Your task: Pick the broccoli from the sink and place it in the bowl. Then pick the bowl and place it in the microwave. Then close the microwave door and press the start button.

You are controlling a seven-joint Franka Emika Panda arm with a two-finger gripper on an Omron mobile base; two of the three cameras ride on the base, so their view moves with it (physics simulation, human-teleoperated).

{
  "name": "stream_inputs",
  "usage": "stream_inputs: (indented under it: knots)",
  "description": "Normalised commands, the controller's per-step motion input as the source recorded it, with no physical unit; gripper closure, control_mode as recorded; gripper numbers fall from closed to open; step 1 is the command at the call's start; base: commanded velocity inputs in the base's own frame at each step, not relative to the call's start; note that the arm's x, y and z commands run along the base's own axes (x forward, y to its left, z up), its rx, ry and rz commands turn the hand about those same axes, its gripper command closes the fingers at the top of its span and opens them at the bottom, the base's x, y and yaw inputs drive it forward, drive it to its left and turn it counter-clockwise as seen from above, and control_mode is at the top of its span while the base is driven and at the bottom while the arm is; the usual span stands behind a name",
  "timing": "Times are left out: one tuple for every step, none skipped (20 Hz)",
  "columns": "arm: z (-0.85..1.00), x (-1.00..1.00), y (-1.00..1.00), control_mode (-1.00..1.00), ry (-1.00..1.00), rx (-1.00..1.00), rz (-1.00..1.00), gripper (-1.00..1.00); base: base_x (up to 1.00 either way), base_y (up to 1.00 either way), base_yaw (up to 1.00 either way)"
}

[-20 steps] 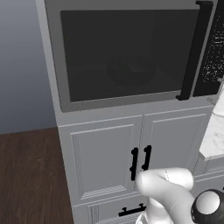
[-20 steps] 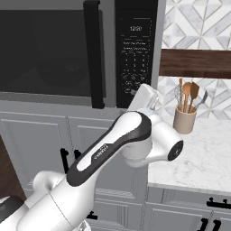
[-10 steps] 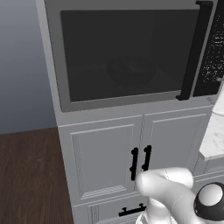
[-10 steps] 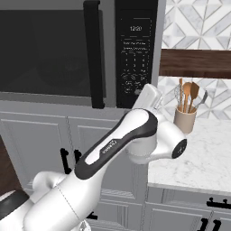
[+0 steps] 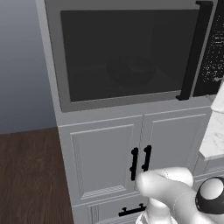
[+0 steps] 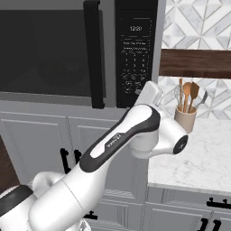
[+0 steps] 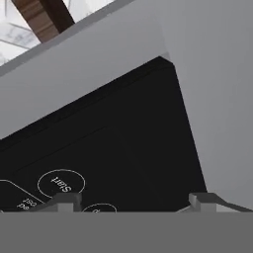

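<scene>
Microwave door is shut; behind its dark tinted glass a round shape sits on the turntable, too dim to confirm as the bowl, its contents indiscernible. The door's black bar handle stands upright beside the control panel. Gripper is held close to that panel's lower corner, near the button marked Start. Both fingertips are cropped at the frame's bottom, standing well apart with nothing between them. On the marble counter, a utensil holder contains wooden spoons.
</scene>
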Motion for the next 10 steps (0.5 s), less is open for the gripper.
stream_inputs:
  knots:
    - [-0.06, 0.15, -0.09, -1.00, 0.00, 0.00, 0.00, -1.00, 0.00, 0.00, 0.00]
    - [-0.07, 0.21, -0.09, -1.00, 0.00, 0.00, 0.00, -1.00, 0.00, 0.00, 0.00]
    - [-0.09, 0.22, -0.06, -1.00, 0.00, 0.00, 0.00, -1.00, 0.00, 0.00, 0.00]
    - [-0.11, 0.23, -0.05, -1.00, 0.00, 0.00, 0.00, -1.00, 0.00, 0.00, 0.00]
    - [-0.14, 0.11, 0.00, -1.00, 0.00, 0.00, 0.00, -1.00, 0.00, 0.00, 0.00]
    - [-0.19, 0.00, 0.00, -1.00, 0.00, 0.00, 0.00, -1.00, 0.00, 0.00, 0.00]
    - [-0.23, -0.19, 0.04, -1.00, 0.00, 0.00, 0.00, -1.00, 0.00, 0.00, 0.00]
    - [-0.29, -0.54, 0.27, -1.00, -0.03, -0.04, 0.00, -1.00, 0.00, 0.00, 0.00]
    - [-0.31, -0.74, 0.44, -1.00, -0.05, -0.06, 0.00, -1.00, 0.00, 0.00, 0.00]
    - [-0.28, -0.87, 0.50, -1.00, -0.06, -0.06, 0.00, -1.00, 0.00, 0.00, 0.00]
